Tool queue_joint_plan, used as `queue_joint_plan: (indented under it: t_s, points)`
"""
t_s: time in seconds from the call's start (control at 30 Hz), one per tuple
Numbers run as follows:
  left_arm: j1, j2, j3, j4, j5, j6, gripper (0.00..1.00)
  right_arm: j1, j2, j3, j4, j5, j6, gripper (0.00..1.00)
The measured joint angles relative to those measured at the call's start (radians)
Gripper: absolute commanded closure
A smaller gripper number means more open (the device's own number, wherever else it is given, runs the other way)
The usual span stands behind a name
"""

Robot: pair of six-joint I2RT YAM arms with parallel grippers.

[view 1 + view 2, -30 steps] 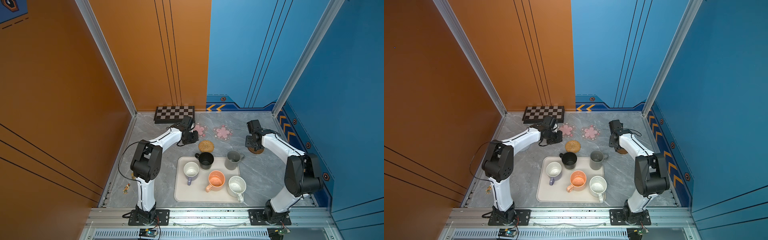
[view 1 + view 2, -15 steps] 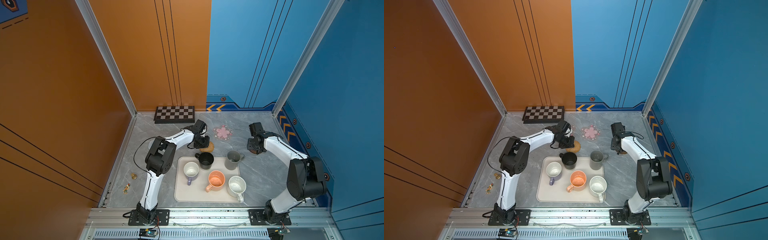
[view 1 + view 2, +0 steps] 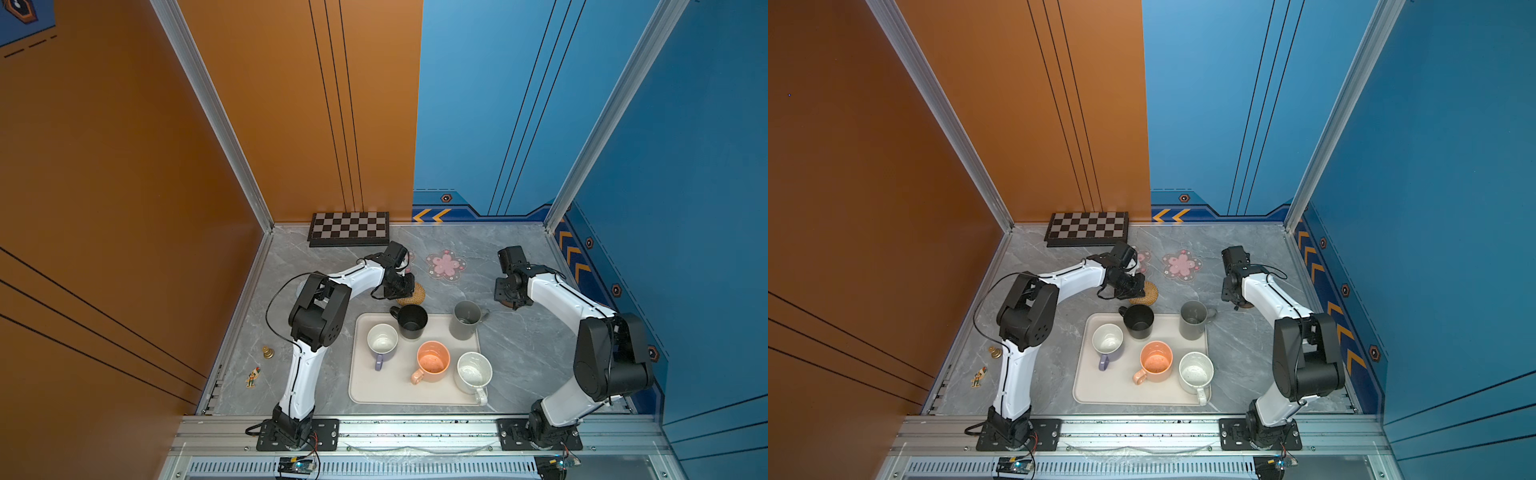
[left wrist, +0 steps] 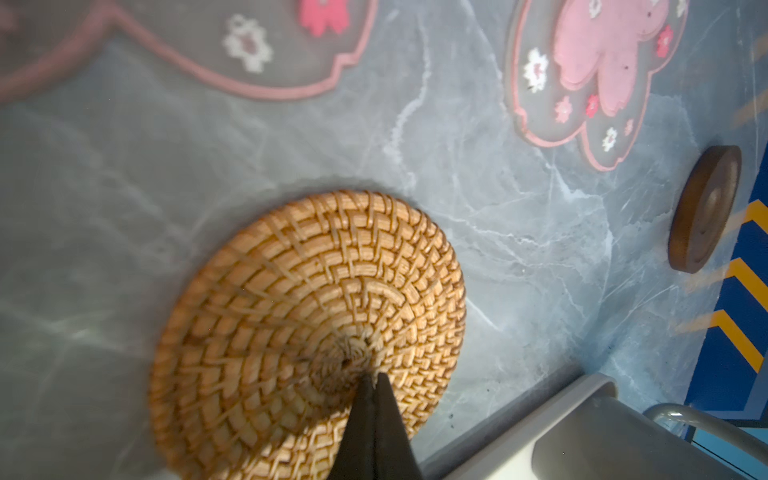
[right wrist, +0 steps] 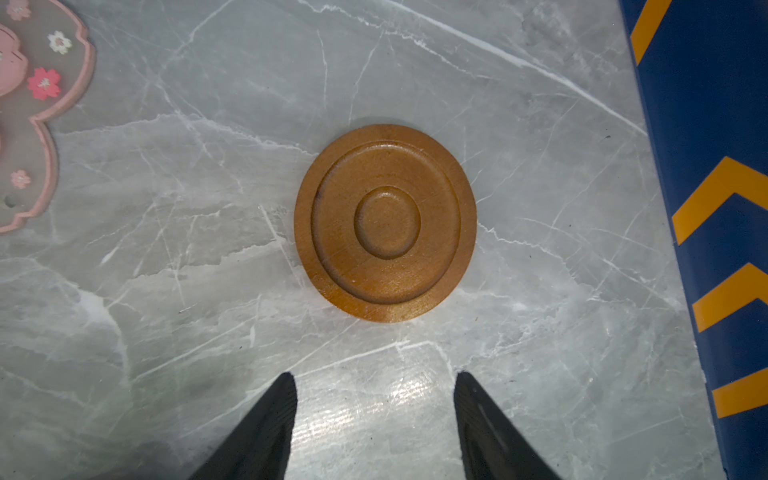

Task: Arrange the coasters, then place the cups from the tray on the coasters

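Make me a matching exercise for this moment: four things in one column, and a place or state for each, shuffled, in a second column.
Things
1. left tool
2. right tool
3. orange mug
4. checkered board

Places or states
a. on the tray
b. open, with the wooden coaster just ahead of its tips
c. at the far edge of the table
d. shut, tips at the middle of the rattan coaster

Pairs: 1-d, 2-b, 3-a, 4-c
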Motion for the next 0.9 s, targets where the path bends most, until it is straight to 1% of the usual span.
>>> queue_joint_plan:
  t_s: [0.2,0.4,0.7,0.9]
  points:
    - [0.081,-0.079,-0.108,-0.002,-0.035,-0.003,1.0,0.001,0.0,0.0,0.0,-0.003,0.004,0.37]
    - [0.144,-0.135,-0.182,-0.002,-0.064,0.005,1.0,0.011,0.0,0.0,0.0,-0.004,0.008,0.37]
    - [0.21,-0.164,-0.212,-0.016,-0.101,0.031,1.0,0.037,0.008,0.004,0.0,-0.013,0.008,0.36]
    - [0.243,-0.167,-0.211,-0.017,-0.153,0.031,1.0,0.061,0.008,0.014,0.001,-0.021,0.007,0.36]
